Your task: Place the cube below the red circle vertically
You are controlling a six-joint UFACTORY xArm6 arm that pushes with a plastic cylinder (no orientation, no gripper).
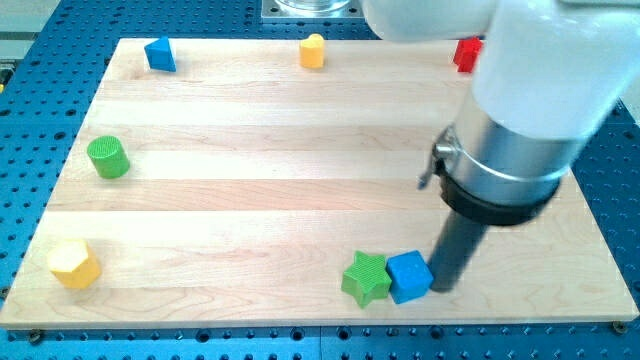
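One risk near surface's bottom edge: my tip, jawless empty end effector beside blue cube, jamming it into green star.

Robotics lab: wooden board on blue perforated bench plate, white arm.

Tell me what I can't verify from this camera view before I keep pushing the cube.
- Red block, view's top right: right edge hidden behind the arm, so its full shape cannot be made out.
- My tip: its very end sits right of the blue cube; contact cannot be confirmed.
- Green star: touching the cube, how firmly unclear.
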